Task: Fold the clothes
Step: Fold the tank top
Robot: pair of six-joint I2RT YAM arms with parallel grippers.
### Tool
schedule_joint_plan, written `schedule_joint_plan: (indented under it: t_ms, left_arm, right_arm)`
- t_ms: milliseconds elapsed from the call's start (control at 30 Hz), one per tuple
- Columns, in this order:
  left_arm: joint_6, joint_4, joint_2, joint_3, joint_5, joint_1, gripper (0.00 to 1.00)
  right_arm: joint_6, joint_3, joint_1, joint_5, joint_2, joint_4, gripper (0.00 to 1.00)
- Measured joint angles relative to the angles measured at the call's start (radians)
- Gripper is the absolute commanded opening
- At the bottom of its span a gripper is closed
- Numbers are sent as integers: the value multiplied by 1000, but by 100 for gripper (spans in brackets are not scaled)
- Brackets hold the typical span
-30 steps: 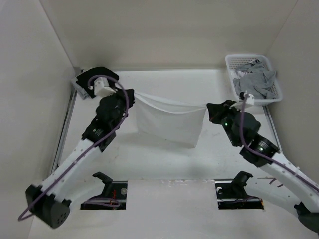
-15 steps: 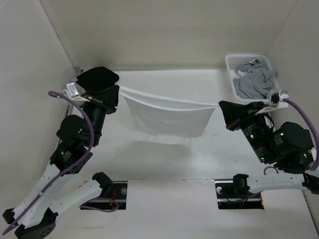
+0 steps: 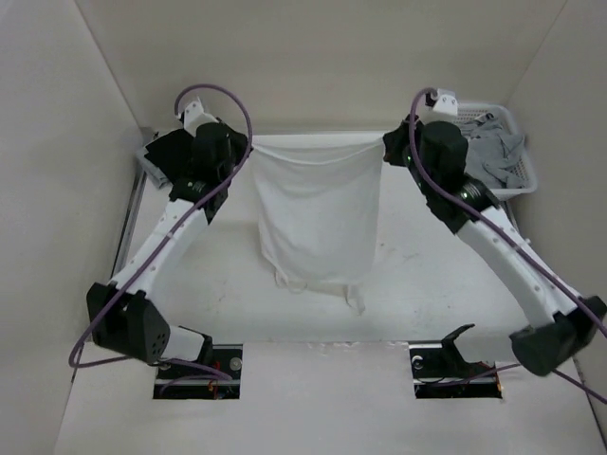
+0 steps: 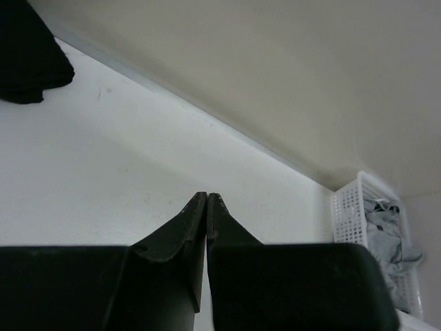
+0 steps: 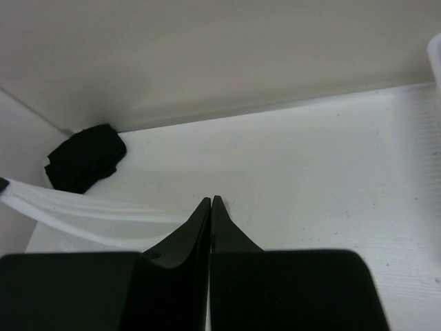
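Observation:
The clothes (image 3: 318,213), a plain white tank top, hang spread in the air near the back wall, upper edge pulled taut between both grippers, narrow straps dangling at the bottom. My left gripper (image 3: 249,152) is shut on the upper left corner and my right gripper (image 3: 386,152) on the upper right corner. In the right wrist view the shut gripper (image 5: 210,200) has white cloth (image 5: 83,214) stretching away to its left. In the left wrist view the gripper (image 4: 207,196) is nearly shut, and the cloth itself does not show there.
A white basket (image 3: 524,178) holding a grey garment (image 3: 493,152) stands at the back right, just behind my right arm. A black garment (image 3: 161,156) lies at the back left corner beside my left arm. Walls close in the back and both sides.
The right arm rose and both arms swung toward the back wall. The tank top, earlier sagging low between them, now hangs at full length with its straps down.

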Motion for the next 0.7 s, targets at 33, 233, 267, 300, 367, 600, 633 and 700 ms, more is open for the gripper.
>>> schedule_joint_plan:
  t_ms: [33, 233, 267, 300, 367, 600, 633, 700]
  left_arm:
    - [-5, -10, 42, 51, 19, 14, 0]
    - [-16, 0, 109, 314, 108, 53, 0]
    - [-17, 14, 95, 328, 116, 55, 0]
    - [-18, 26, 77, 330, 123, 56, 0]
    - [-18, 50, 37, 309, 131, 57, 1]
    - [-39, 207, -104, -66, 146, 22, 2]
    - [-43, 236, -113, -152, 148, 10, 2]
    - [-50, 270, -122, -323, 155, -13, 2]
  right_arm:
    - [11, 40, -35, -43, 58, -10, 0]
    - [43, 257, -112, -174, 164, -55, 0]
    - [45, 285, -111, -185, 153, -52, 0]
    - [46, 300, -111, -194, 137, -48, 0]
    - [48, 301, -109, -209, 84, -36, 0]
    - [93, -47, -109, -212, -152, 67, 0]
    - [103, -138, -107, -209, -184, 82, 0]
    - [130, -323, -98, -196, -235, 92, 0]
